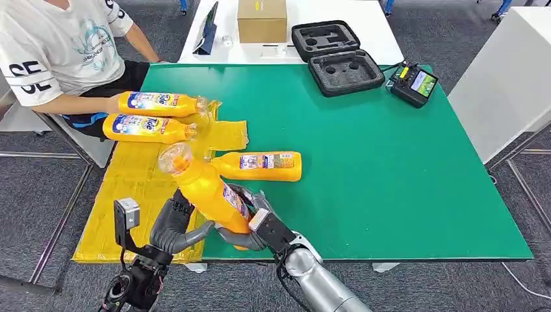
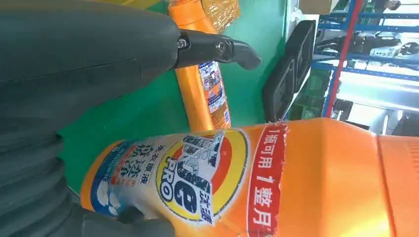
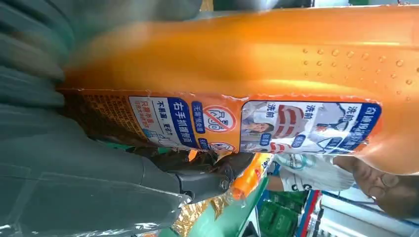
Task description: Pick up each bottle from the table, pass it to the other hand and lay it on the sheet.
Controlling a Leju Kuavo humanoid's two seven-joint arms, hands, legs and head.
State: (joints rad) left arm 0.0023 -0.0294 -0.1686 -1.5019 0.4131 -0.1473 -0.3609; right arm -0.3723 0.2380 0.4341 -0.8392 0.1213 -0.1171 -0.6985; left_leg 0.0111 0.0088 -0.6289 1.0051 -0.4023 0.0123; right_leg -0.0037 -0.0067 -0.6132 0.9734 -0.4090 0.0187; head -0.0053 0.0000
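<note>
Right hand [image 1: 250, 224] is gripping the lower body of a tall orange plastic detergent bottle [image 1: 206, 190], holding it tilted above the near edge of the green table [image 1: 390, 175]. Left hand [image 1: 174, 224] is cupping the bottle from the other side, fingers touching it; whether its grip is firm I cannot tell. Step judged: the hand-to-hand pass, midway. Next: left hand taking a full hold, right hand letting go, then laying the bottle on the crinkled yellow sheet [image 1: 130, 195], where two like bottles [image 1: 153, 117] are lying. One more orange bottle [image 1: 260, 166] is lying on the table.
</note>
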